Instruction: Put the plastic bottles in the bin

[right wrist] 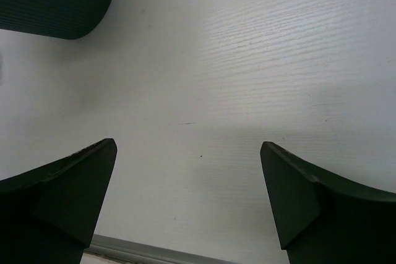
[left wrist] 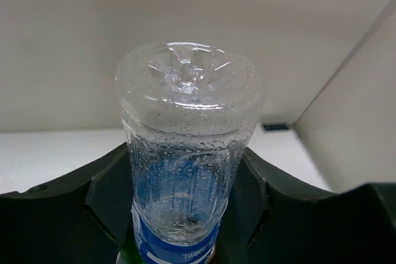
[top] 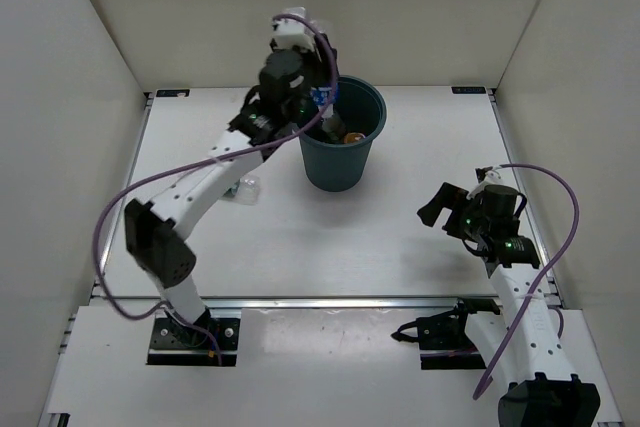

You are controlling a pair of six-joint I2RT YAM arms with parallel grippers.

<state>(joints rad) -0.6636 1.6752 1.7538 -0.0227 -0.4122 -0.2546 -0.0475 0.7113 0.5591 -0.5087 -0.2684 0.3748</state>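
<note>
Left jaws clasp one blue-labelled bottle (left wrist: 185, 171) over the one bin (top: 335, 162) (right jaws gape, empty).

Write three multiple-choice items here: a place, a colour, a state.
1. The left gripper is: A over the bin; B beside the right arm; C down at its own base.
2. The label on the clear plastic bottle it holds is: A red; B blue; C yellow.
3. The right gripper is: A shut on a bottle; B shut on the bin's rim; C open, empty.
Answers: 1 A, the top view shows it above the bin. 2 B, a blue band shows. 3 C, its fingers stand apart over the table.
</note>
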